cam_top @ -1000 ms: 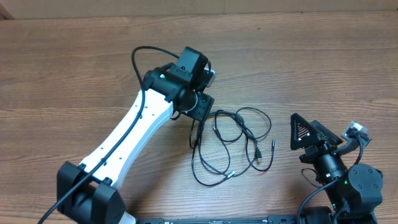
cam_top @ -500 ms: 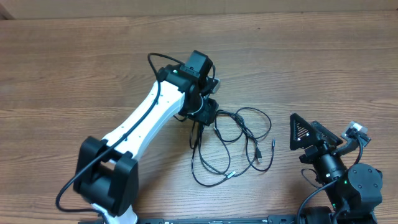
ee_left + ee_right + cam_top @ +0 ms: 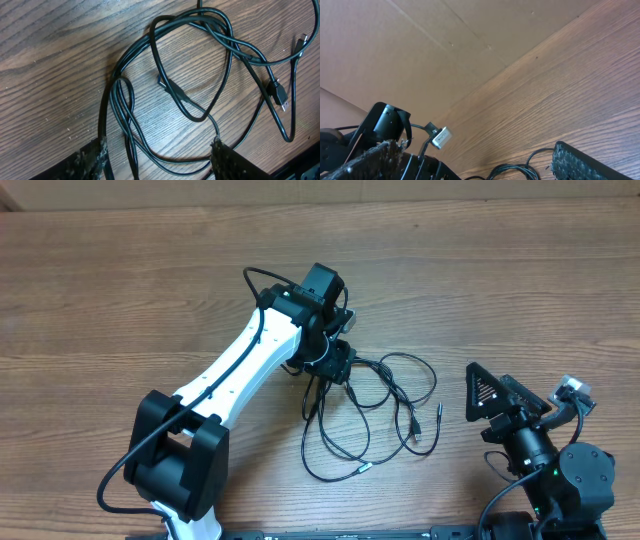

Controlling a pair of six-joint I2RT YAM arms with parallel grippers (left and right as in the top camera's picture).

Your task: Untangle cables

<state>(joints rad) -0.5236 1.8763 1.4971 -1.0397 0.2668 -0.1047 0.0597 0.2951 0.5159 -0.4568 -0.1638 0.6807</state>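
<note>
Where the wooden surface point(image 3: 110, 290) was crossed from the lower left, the white left arm point(image 3: 240, 375) was seen slanting up toward the middle, with a thicker black lead point(image 3: 250, 280) looped above its wrist. The left claw point(image 3: 336, 366) was pointed down at the left edge of the cables point(image 3: 385, 385), which were spread as a loose black tangle on the surface, just right of centre. In the left wrist view the left claw point(image 3: 160, 160) was shown open, its two fingers point(image 3: 90, 160) set wide apart at the bottom of the picture and several strands of the cables point(image 3: 176, 92) lying between and ahead of them; one strand was seen running up to each fingertip, but nothing was pinched. Overlapping loops were crossed over one another in the middle of the tangle, and a black plug point(image 3: 278, 95) with a silver tip was laid at its right side, with another small plug end point(image 3: 300, 41) near the upper right corner. Farther right in the overhead view, well apart from the cables, the right claw point(image 3: 500, 395) was held open at the end of the black right arm point(image 3: 560, 470) in the lower right corner, nothing being between its fingers. The same was shown by the right wrist view: the right claw point(image 3: 475, 155) was spread wide, and beyond it the surface point(image 3: 570, 75) and a brown cardboard wall point(image 3: 395, 50) were seen.
</note>
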